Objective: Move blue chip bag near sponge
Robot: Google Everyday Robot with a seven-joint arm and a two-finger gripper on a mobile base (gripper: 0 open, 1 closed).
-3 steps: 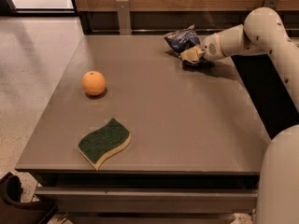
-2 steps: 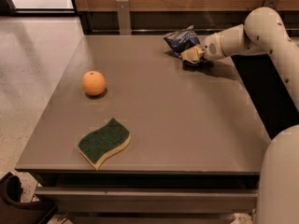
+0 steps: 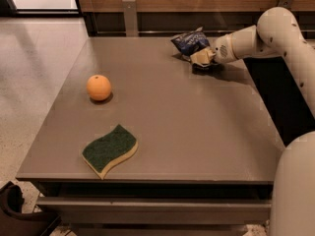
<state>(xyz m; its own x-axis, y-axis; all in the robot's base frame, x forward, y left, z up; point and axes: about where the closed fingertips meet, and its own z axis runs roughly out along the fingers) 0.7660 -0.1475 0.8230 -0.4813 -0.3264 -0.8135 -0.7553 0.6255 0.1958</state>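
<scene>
Surface [image 3: 197, 132]: carries everything; the bare middle looks like the bag's route.
Arm [image 3: 275, 33]: reaches low from the right, because the bag lies at the far edge.
Sponge [image 3: 109, 150]: flat at the near left, green side up; the target.
Blue chip bag [image 3: 189, 42]: crumpled, well apart from the sponge.
Orange [image 3: 99, 87]: left side, probably off the route.
End effector [image 3: 202, 59]: against the bag's near side; cannot tell whether it grips.
</scene>
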